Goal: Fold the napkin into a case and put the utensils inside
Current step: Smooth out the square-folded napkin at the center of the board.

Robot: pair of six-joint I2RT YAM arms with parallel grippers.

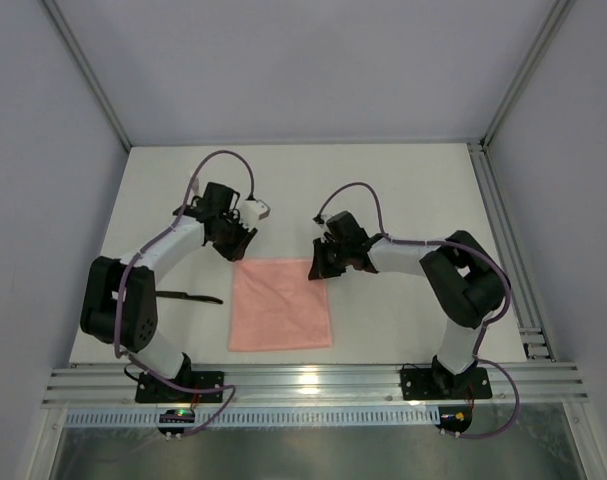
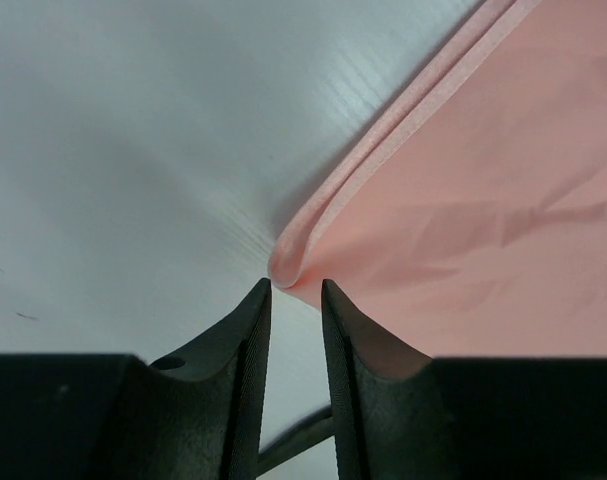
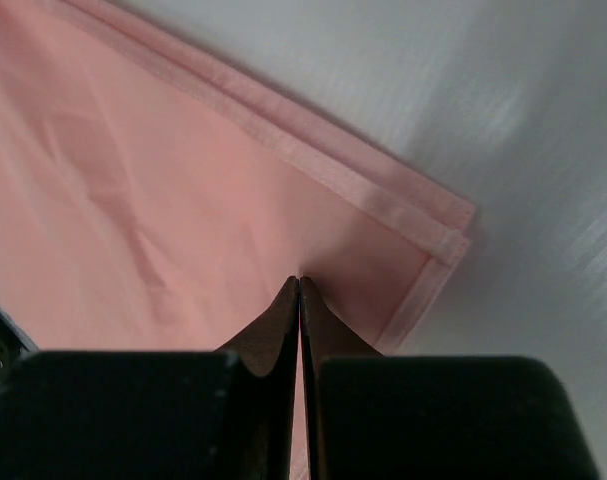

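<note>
The salmon-pink napkin (image 1: pixel 281 305) lies flat on the white table (image 1: pixel 383 190), folded double, with two hemmed layers along its far edge. My left gripper (image 1: pixel 238 250) hovers at its far-left corner. In the left wrist view that gripper (image 2: pixel 296 285) is slightly open, the curled corner of the napkin (image 2: pixel 463 200) just beyond its tips and nothing between them. My right gripper (image 1: pixel 318 270) sits over the far-right corner. Seen from the right wrist, this gripper (image 3: pixel 299 280) is shut, its tips resting on the napkin (image 3: pixel 183 200). A slim black utensil (image 1: pixel 188 296) lies left of the napkin.
Aluminium frame posts (image 1: pixel 518 80) and grey walls bound the table on the left, back and right. A metal rail (image 1: pixel 313 382) runs along the near edge, where both arm bases stand. The left arm's elbow (image 1: pixel 118 305) hangs over the utensil's left end.
</note>
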